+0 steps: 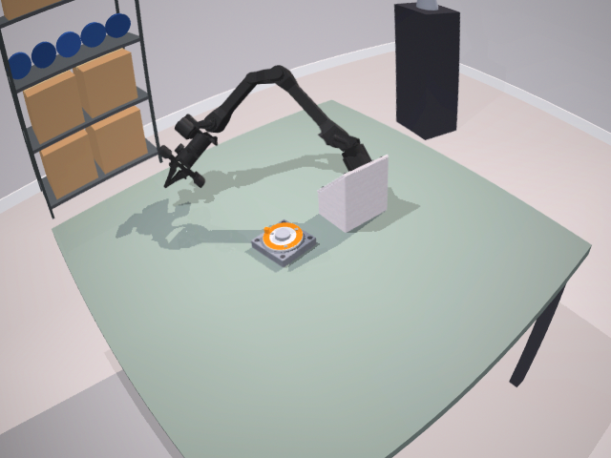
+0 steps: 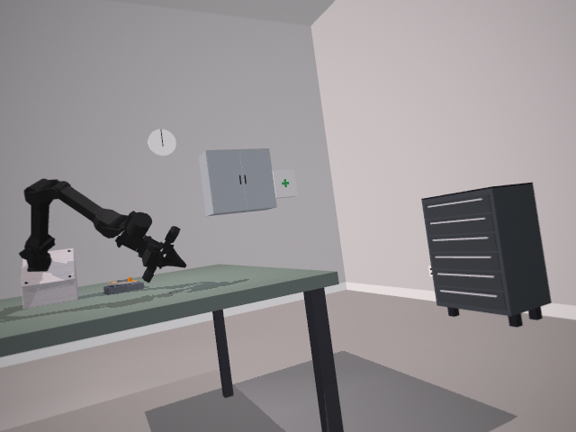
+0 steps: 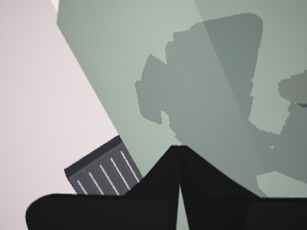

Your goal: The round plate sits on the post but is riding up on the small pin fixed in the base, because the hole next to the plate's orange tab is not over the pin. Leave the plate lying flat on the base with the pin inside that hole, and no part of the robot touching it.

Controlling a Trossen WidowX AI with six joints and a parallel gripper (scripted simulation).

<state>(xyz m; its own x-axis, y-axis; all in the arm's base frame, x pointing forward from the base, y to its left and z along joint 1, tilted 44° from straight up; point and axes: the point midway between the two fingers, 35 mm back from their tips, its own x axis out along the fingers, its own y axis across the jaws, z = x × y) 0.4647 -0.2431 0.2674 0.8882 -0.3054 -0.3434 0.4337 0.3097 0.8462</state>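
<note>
You are looking at the round plate (image 1: pixel 282 235), an orange ring lying on the grey square base (image 1: pixel 284 243) near the middle of the green table (image 1: pixel 345 320), with the pale post (image 1: pixel 283 233) rising through its centre. Its orange tab (image 1: pixel 266 229) is pointing to the far left of the ring; the small pin and the hole beside the tab are too small to make out, and in the exterior view the plate (image 2: pixel 121 282) is showing only as a thin orange line on the base. Just to the far right of the base the white block (image 1: pixel 354 195) carrying the arm's foot is standing. The arm is arching up from there and reaching down to the far left, so your gripper (image 1: pixel 167 184) is hanging above the table near its far left edge, well apart from the plate and touching nothing. Its jaws are closed together on nothing; in the wrist view the two dark fingers are meeting in a point over the table surface.
</note>
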